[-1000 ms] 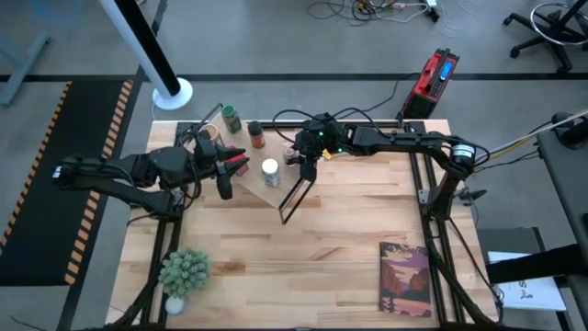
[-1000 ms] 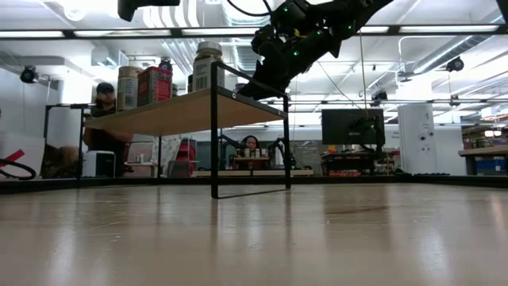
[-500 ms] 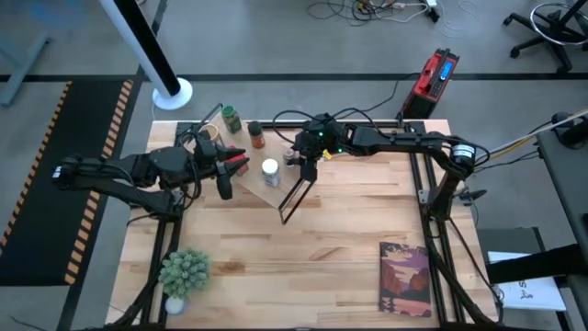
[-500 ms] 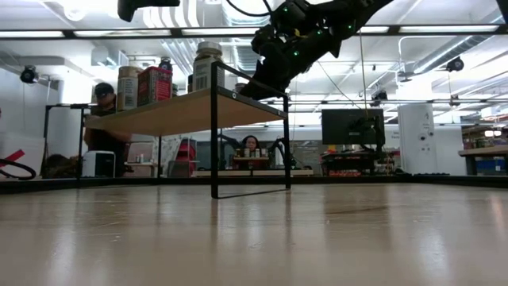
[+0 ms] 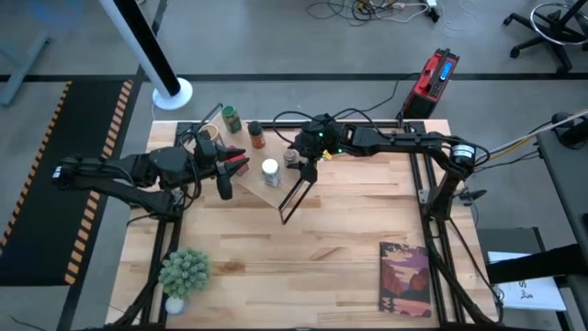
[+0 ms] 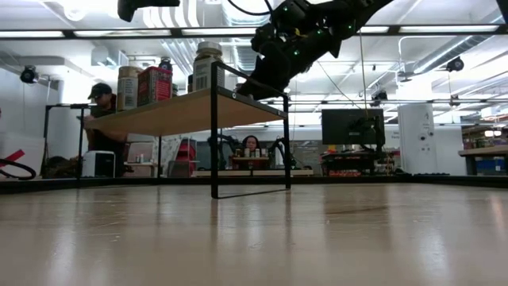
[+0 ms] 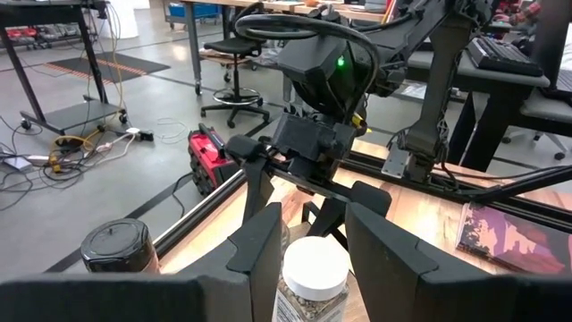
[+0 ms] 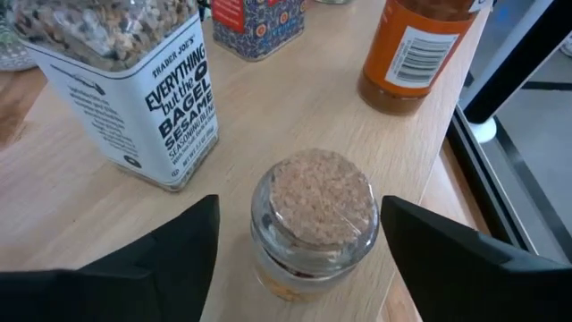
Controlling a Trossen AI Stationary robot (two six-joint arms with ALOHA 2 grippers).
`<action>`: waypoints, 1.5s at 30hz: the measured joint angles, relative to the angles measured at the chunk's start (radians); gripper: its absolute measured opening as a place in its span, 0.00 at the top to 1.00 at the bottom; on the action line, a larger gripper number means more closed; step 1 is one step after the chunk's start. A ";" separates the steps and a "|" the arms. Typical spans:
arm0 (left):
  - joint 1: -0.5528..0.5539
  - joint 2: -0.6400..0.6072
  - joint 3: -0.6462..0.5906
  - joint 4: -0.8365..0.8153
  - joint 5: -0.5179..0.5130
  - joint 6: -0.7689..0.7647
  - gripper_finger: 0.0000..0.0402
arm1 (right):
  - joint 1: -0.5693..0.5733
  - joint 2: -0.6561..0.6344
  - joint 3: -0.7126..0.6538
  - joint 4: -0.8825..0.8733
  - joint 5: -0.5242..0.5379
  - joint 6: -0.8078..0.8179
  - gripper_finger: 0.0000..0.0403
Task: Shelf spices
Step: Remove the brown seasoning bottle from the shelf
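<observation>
The shelf is a pale plank on a black frame. On it stand a white-lidded seasoning jar, an orange jar, a red tin, a green-lidded jar and a small cork-topped glass jar. My right gripper is open, one finger on either side of the small jar and clear of it. My left gripper hovers above the shelf's left part, its fingers a little apart and holding nothing. It faces the white-lidded jar.
A potted plant stands at the table's near left and a book lies at the near right. A red device sits on the floor beyond the far edge. People sit behind the table in the low view.
My right gripper has opened and let go of the small cork-topped jar, which stays upright on the shelf. Neither arm has otherwise moved.
</observation>
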 joint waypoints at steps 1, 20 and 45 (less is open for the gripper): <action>0.000 0.000 0.000 0.000 0.000 0.000 0.72 | 0.000 0.000 0.000 0.002 0.000 0.000 0.28; 0.000 0.000 0.000 0.012 0.000 0.011 0.72 | 0.000 0.016 0.000 0.061 0.009 0.034 0.31; 0.000 0.000 0.000 0.011 -0.001 0.015 0.72 | 0.000 0.016 0.001 0.072 0.007 0.003 0.61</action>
